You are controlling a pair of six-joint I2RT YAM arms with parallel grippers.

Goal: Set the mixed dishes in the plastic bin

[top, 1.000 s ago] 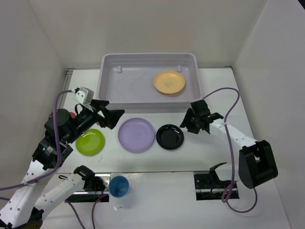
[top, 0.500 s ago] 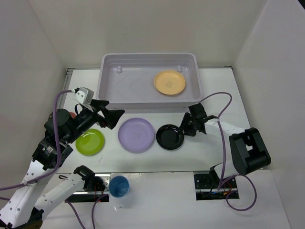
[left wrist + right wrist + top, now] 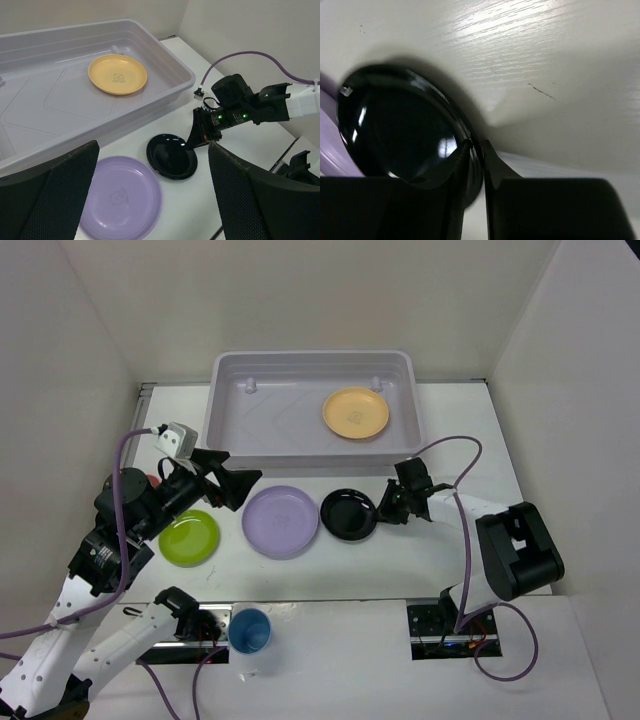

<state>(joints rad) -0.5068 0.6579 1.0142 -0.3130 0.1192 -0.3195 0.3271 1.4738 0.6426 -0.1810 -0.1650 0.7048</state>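
The small black plate (image 3: 347,515) lies on the table right of the lavender plate (image 3: 282,522), their rims touching. My right gripper (image 3: 382,510) is low at the black plate's right edge and shut on its rim (image 3: 395,130), one finger above and one below (image 3: 476,145). My left gripper (image 3: 235,485) is open and empty above the lavender plate (image 3: 120,202). The lime green plate (image 3: 189,537) lies at the left. The pale orange plate (image 3: 355,412) lies in the plastic bin (image 3: 228,430). The blue cup (image 3: 250,630) stands at the near edge. A bit of the salmon-pink cup (image 3: 152,480) shows behind the left arm.
The bin's near wall (image 3: 170,82) stands just beyond the plates. White walls close in the table on the left, right and back. The right arm's purple cable (image 3: 455,455) loops above the table to the right of the bin.
My right gripper has moved down and left to the black plate and shut on its rim. The black plate has slid left against the lavender plate. The left arm has not moved.
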